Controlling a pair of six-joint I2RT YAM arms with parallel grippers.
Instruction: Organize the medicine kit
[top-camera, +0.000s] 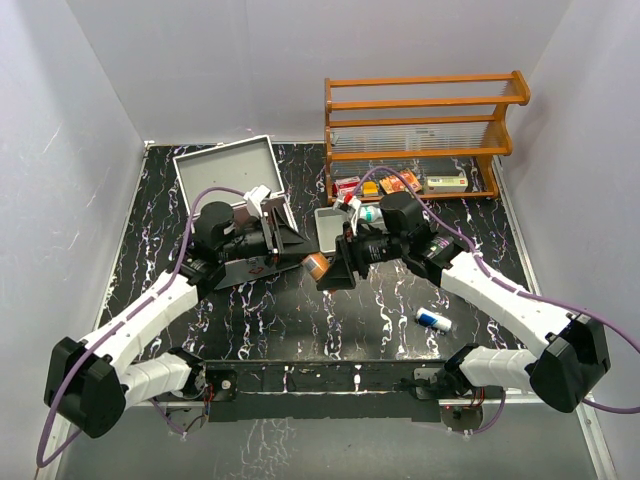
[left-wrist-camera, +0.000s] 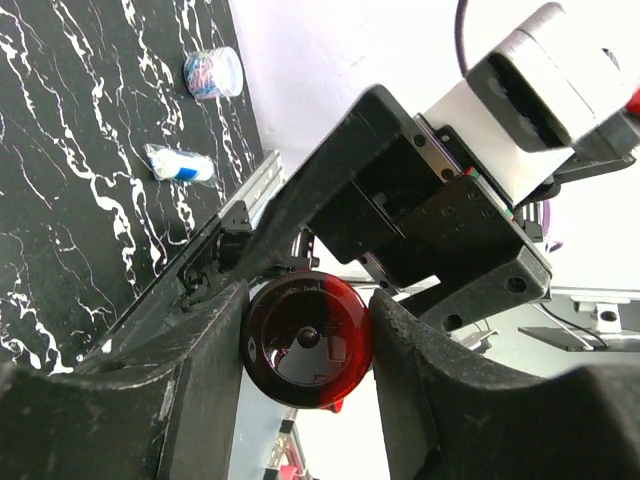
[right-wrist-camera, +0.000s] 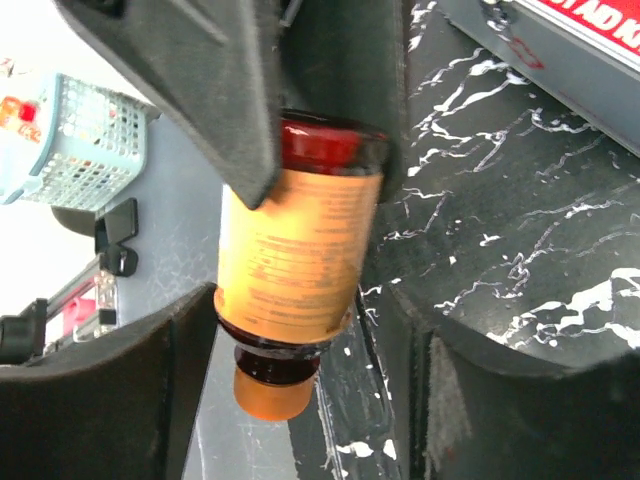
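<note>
Between the fingers of the left gripper (left-wrist-camera: 310, 296), the amber medicine bottle (left-wrist-camera: 308, 340) is clamped tight at its base. Dead ahead, nose to nose, the right gripper (right-wrist-camera: 305, 318) sits fairly wide around the bottle's capped end, with one finger touching the shoulder. Whether it truly grips, I cannot tell. The open kit case (top-camera: 225, 165) lies just beside the left gripper, and the wooden rack (top-camera: 425, 120) stands beyond the right gripper.

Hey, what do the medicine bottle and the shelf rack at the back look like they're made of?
The bottle is glossy, translucent dark red, either glass or plastic; I can't tell which. Its matte orange label is probably paper. The rack looks like wood with an orange-brown varnish, judging by its slats and sheen.
</note>
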